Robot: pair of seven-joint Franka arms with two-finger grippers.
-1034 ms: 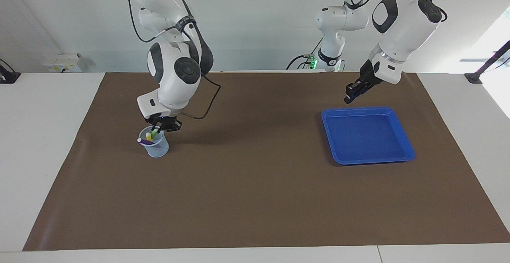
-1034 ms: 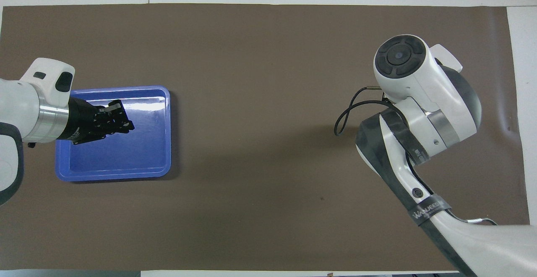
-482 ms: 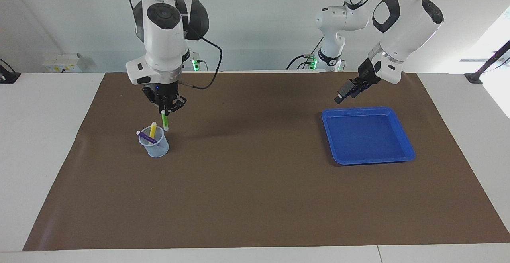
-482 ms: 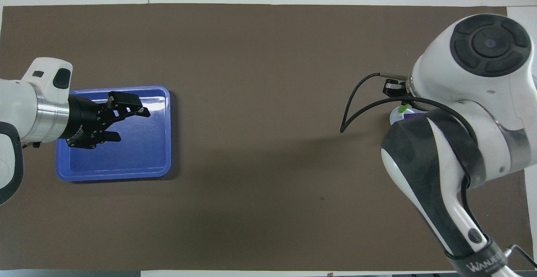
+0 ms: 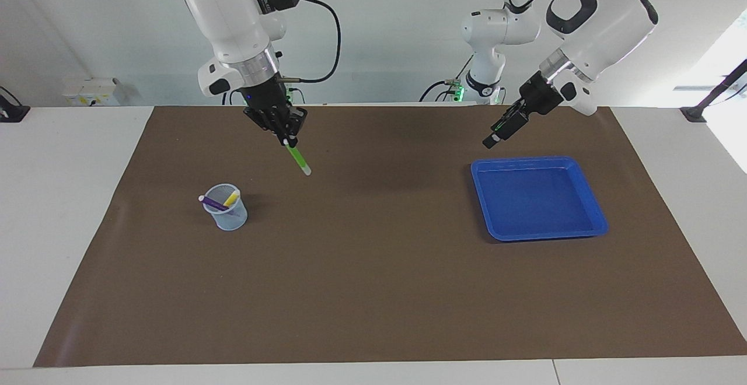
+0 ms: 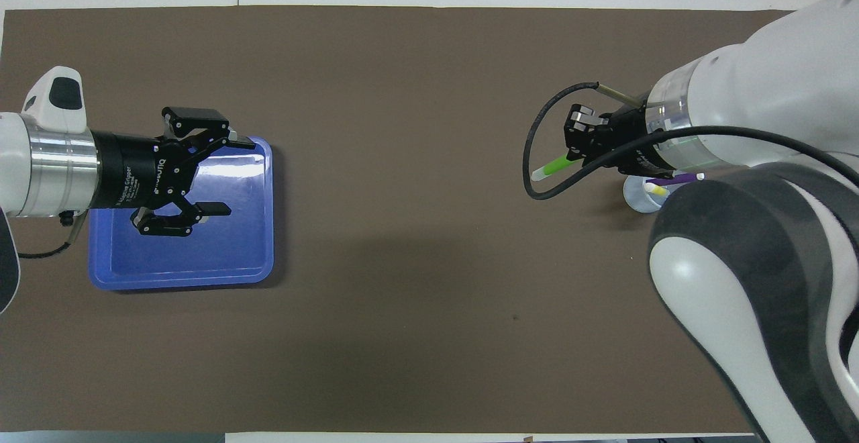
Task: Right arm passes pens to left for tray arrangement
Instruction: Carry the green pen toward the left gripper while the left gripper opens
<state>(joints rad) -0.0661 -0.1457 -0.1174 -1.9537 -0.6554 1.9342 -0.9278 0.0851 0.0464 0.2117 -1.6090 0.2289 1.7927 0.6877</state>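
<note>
The right end effector, clamped on the slim green marker pen, has lifted it clear of the pale blue mesh cup below, while the left end effector has opened above the shallow blue plastic tray, apparently ready for handover.

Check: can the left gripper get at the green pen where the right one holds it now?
Probably yes: left gripper is open above the tray, and only bare mat lies between it and the green pen in the right gripper.

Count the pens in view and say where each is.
3. The green pen hangs from the right gripper over the mat; the yellow pen and purple pen stand in the mesh cup.
</note>
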